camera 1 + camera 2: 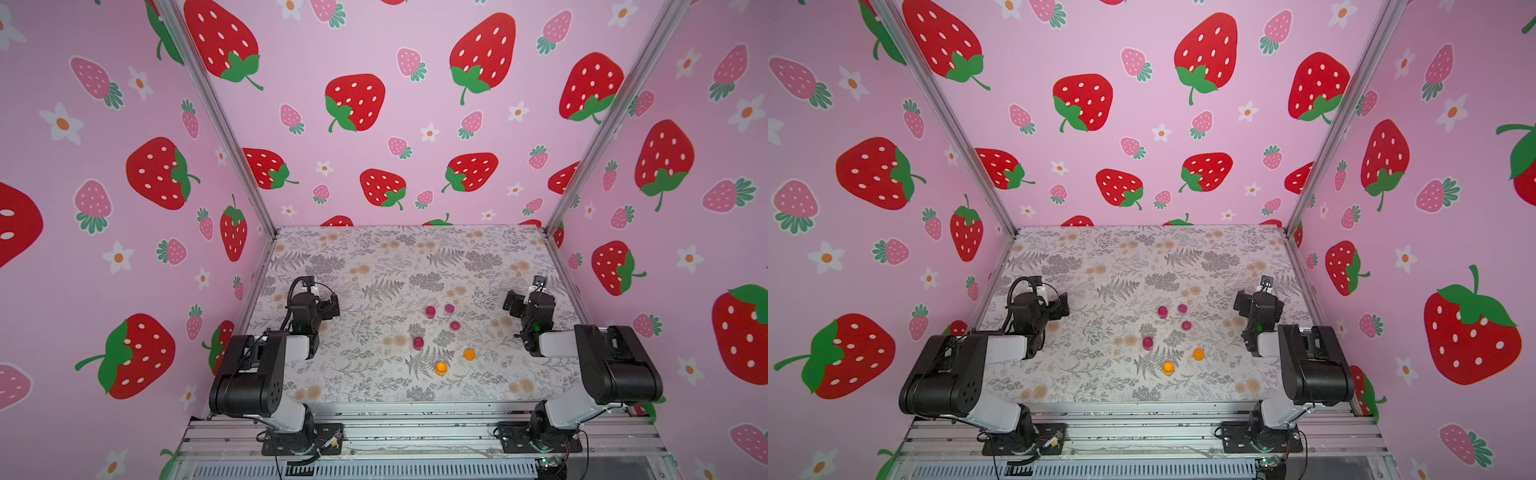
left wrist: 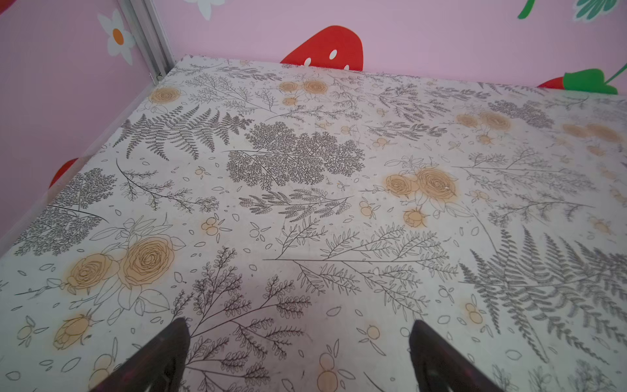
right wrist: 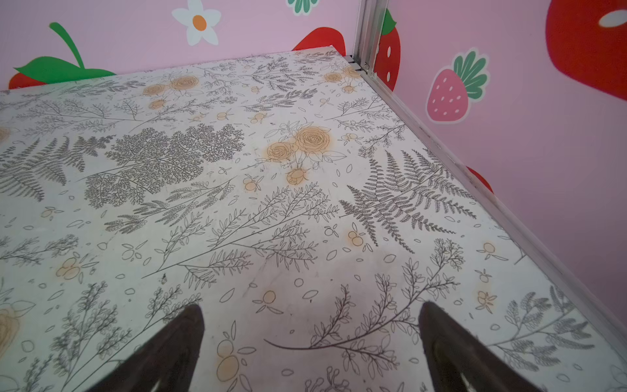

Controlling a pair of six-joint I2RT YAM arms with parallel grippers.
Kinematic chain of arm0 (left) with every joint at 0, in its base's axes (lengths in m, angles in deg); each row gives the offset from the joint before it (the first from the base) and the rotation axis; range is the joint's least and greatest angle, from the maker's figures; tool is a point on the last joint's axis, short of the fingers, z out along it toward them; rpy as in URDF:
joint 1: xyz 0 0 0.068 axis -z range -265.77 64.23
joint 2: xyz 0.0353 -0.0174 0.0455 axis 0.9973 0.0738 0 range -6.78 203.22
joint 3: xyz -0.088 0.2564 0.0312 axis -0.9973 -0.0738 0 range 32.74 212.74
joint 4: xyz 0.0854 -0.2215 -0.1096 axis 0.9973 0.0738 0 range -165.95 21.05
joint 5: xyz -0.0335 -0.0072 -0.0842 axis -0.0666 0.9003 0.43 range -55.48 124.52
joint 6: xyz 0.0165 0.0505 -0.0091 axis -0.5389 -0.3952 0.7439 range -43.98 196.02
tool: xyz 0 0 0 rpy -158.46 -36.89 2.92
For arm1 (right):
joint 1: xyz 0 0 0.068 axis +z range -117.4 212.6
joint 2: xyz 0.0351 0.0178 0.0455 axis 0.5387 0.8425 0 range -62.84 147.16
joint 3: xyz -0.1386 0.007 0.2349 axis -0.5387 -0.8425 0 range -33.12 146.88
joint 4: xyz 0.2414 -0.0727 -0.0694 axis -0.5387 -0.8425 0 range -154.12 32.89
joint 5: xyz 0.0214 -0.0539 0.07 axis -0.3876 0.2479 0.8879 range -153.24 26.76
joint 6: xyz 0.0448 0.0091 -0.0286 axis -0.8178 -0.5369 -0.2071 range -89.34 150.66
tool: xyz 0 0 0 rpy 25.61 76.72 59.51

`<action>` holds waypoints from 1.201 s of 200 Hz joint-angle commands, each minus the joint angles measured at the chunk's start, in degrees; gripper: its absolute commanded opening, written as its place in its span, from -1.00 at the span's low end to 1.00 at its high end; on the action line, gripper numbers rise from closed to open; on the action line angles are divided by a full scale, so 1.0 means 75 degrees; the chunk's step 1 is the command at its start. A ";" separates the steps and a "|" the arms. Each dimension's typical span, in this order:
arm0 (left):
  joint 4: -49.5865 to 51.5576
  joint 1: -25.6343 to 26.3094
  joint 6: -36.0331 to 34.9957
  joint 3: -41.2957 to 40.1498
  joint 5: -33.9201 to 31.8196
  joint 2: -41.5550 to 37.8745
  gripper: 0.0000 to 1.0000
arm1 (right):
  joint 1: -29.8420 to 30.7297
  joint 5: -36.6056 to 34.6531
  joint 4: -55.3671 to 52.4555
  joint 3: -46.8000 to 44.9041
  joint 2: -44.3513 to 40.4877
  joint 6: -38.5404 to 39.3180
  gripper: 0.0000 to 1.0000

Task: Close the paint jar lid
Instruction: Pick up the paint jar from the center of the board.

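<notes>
Small paint jars and lids stand in a loose cluster right of the table's middle in both top views. Two taller magenta jars (image 1: 430,311) (image 1: 418,343) and an orange jar (image 1: 441,368) stand near flatter magenta pieces (image 1: 449,308) (image 1: 454,325) and a flat orange piece (image 1: 469,354). Whether each is a lid I cannot tell. My left gripper (image 2: 299,320) is open over bare cloth; its arm (image 1: 309,309) sits far left of the cluster. My right gripper (image 3: 310,304) is open and empty too; its arm (image 1: 534,309) sits right of the cluster. Neither wrist view shows a jar.
The floral tablecloth (image 1: 374,257) covers the table. Pink strawberry walls with metal corner posts (image 1: 232,137) close the left, back and right sides. Both arm bases stand on the metal rail (image 1: 415,432) at the front edge.
</notes>
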 commanded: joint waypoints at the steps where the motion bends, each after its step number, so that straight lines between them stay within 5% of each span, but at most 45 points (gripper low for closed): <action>1: -0.0038 -0.0019 -0.0101 0.0230 0.0110 0.0077 0.99 | -0.0005 -0.0096 0.0105 0.0021 -0.0128 -0.0054 0.99; 106: 0.0021 -0.0006 -0.0087 0.0277 0.0060 -0.0111 0.99 | 0.0001 -0.0111 0.0214 0.0023 -0.0207 -0.0012 0.99; 128: 0.2271 0.0652 -0.0377 0.1051 -0.0875 -0.1599 0.98 | 0.0325 -0.0465 -0.2833 0.1100 -0.1554 0.0082 0.99; 147: 0.3126 0.1699 -0.0054 0.1696 -0.0815 -0.2649 0.99 | 0.0439 0.0562 -0.5320 0.2273 -0.2535 -0.0479 0.99; 180: 0.5220 0.3929 0.0509 0.3399 -0.0913 -0.2574 0.99 | 0.1793 0.1960 -0.8710 0.4045 -0.2702 -0.1139 0.99; 202: 0.4961 0.4734 0.1034 0.2899 -0.0512 -0.2785 0.99 | 0.3012 0.2327 -1.0410 0.4990 -0.2013 -0.1460 0.99; 240: 0.3665 0.4905 0.1951 0.0949 0.0286 -0.4026 0.99 | 0.4212 0.2317 -1.1671 0.5827 -0.1007 -0.2046 0.99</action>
